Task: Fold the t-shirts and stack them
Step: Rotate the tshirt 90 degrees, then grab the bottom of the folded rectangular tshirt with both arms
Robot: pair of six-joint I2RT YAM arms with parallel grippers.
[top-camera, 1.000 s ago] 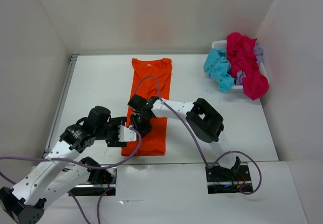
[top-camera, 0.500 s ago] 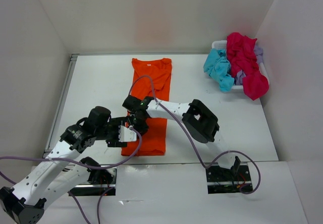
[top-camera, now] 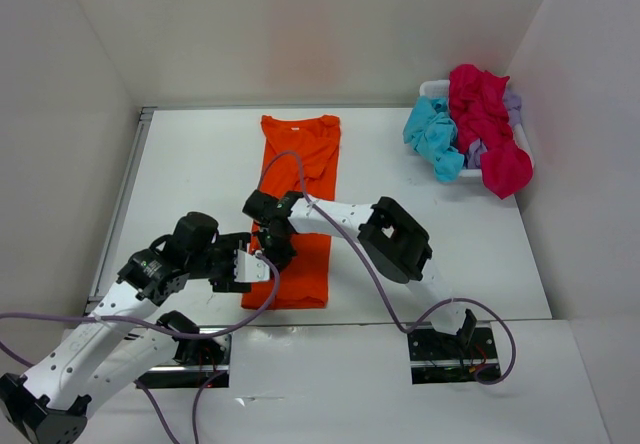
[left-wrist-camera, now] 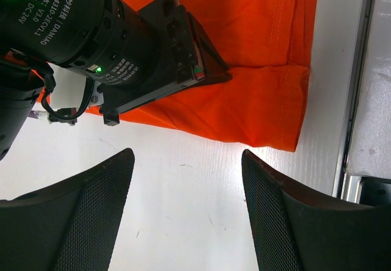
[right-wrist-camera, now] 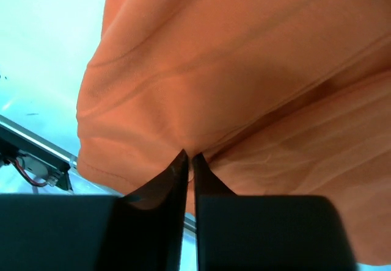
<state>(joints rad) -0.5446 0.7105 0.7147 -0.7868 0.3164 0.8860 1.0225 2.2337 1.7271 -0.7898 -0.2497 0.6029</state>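
The orange t-shirt [top-camera: 305,164] lies folded into a long strip on the white table, collar at the far end. My right gripper [top-camera: 268,236] is down on the strip's left edge, near its front half. In the right wrist view its jaws [right-wrist-camera: 189,156] stand almost together, with a ridge of orange cloth [right-wrist-camera: 244,69] pinched between the tips. My left gripper [top-camera: 252,264] hovers open just left of the shirt's near corner, with bare table between its mesh fingers [left-wrist-camera: 104,198] and the orange hem [left-wrist-camera: 263,118] beyond them. The turquoise [top-camera: 435,136], magenta [top-camera: 485,124] and lavender [top-camera: 512,104] t-shirts are heaped in the basket.
The white mesh basket [top-camera: 432,88] stands at the far right corner, against the right wall. White walls enclose the table on three sides. A metal rail [top-camera: 122,204] runs along the left edge. Purple cables loop from both arms over the shirt and the near edge.
The right gripper has shifted slightly left along the shirt's edge and its jaws have closed on the orange cloth. The left arm has stayed still.
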